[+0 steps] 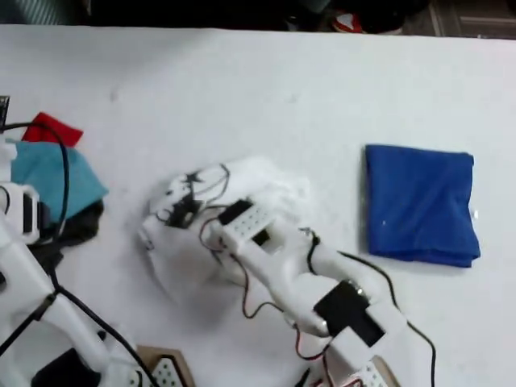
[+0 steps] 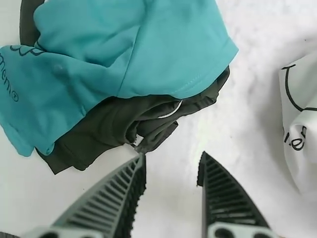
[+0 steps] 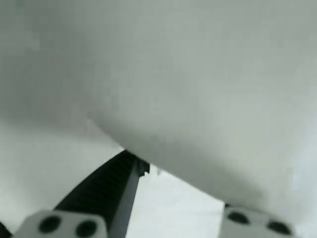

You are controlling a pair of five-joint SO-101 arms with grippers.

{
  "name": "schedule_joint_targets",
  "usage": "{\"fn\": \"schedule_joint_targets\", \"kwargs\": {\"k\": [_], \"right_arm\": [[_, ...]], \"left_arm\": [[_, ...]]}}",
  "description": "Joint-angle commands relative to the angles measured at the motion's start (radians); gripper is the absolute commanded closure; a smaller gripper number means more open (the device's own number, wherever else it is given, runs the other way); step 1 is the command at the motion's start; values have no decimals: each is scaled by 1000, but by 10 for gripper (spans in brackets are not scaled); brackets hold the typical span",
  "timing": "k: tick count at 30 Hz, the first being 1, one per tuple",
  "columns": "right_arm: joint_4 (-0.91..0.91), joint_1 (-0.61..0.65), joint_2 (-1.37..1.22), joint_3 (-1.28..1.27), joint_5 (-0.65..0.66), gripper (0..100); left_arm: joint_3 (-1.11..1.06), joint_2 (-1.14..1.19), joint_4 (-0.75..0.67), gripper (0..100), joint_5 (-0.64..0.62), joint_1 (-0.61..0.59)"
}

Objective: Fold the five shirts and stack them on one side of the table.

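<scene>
Far left on the bench (image 1: 266,89): a loose heap of three unfolded shirts. Red shirt (image 1: 52,129) peeking out at the back, teal shirt (image 1: 56,181) spread over the top, dark shirt (image 1: 81,230) crumpled beneath and poking out at the near side. Probably parked there as the waiting pile, clear of the working space in the middle.

Just beside that heap, hovering over bare bench: left hand (image 2: 172,157), spread wide, pinching nothing. Aimed at the dark shirt's bunched edge, close to it but apart. Likely kept off to the side so as not to crowd the fold next to it.

Centre: white shirt (image 1: 181,262) with black line print, rumpled and partly doubled over, not yet a neat rectangle. Lying across it, the right arm, with right hand (image 3: 176,171) down in the cloth. White fabric hanging close over that hand, suggesting a flap raised for turning over. Spread or pinching, cannot tell, with cloth hiding the far side.

Right: blue shirt (image 1: 419,201), folded into a flat square, well apart from everything else. Presumably the start of the stack, set on that side to keep finished work away from the heap. By this reckoning one of five done, one in hand, three waiting.
</scene>
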State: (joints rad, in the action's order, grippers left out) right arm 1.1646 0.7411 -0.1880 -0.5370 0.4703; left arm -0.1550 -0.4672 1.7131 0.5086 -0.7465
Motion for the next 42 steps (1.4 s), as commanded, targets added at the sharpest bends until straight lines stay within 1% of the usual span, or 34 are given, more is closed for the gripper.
{"fn": "schedule_joint_targets", "kwargs": {"k": [1,3,8,13,16,17,23,25,27,29,34,36,38,40,42], "right_arm": [[-30,-2,-30,20,-2,931],[-10,-15,-22,41,-3,975],[191,-56,58,176,15,979],[424,-116,239,377,152,979],[544,-148,325,537,195,979],[559,-160,348,583,207,979],[559,-259,441,827,288,980],[555,-288,446,924,290,980],[555,-315,440,1037,288,980],[539,-337,438,1128,288,980],[446,-418,440,1243,287,980],[406,-455,440,1275,287,980],[366,-495,440,1298,287,980],[318,-539,440,1303,287,980],[280,-584,438,1301,287,980]], "left_arm": [[5,-19,-14,816,0,-10],[5,-19,-14,816,0,-10],[5,-19,-14,816,2,-10],[5,-24,-14,816,2,-8],[5,-24,-14,816,2,-5],[5,-24,-14,816,2,-5],[5,-19,-14,816,2,-4],[5,-19,-14,816,2,4],[5,-24,-5,816,3,36],[5,-25,17,815,3,87],[3,-25,64,814,-5,280],[3,-24,66,783,-8,343],[3,-24,66,727,-60,387],[5,-24,66,681,-141,429],[5,-24,66,664,-196,483]]}}
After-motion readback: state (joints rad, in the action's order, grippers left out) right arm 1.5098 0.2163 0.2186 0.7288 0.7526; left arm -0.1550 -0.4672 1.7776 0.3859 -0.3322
